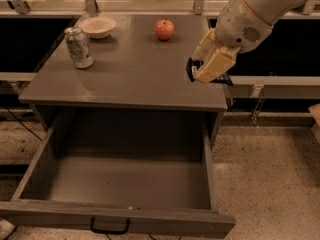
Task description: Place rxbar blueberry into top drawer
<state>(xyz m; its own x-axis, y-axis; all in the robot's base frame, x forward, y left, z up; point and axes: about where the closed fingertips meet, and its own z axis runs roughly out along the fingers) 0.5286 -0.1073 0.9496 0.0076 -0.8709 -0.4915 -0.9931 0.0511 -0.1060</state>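
Camera view: nearest us, the top drawer (165, 222) stands pulled wide open, with no bar in it yet. Beyond it, over the right edge of the surface (135, 74), the tool (205, 74) is clenched on the rxbar blueberry (190, 68), lifted off the top. We judge the pickup done. Carrying the bar forward, lowering it and releasing it remain.

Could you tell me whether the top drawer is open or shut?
Open: the top drawer is pulled out, its bare floor showing. The gripper holds the rxbar blueberry above the right edge of the table.
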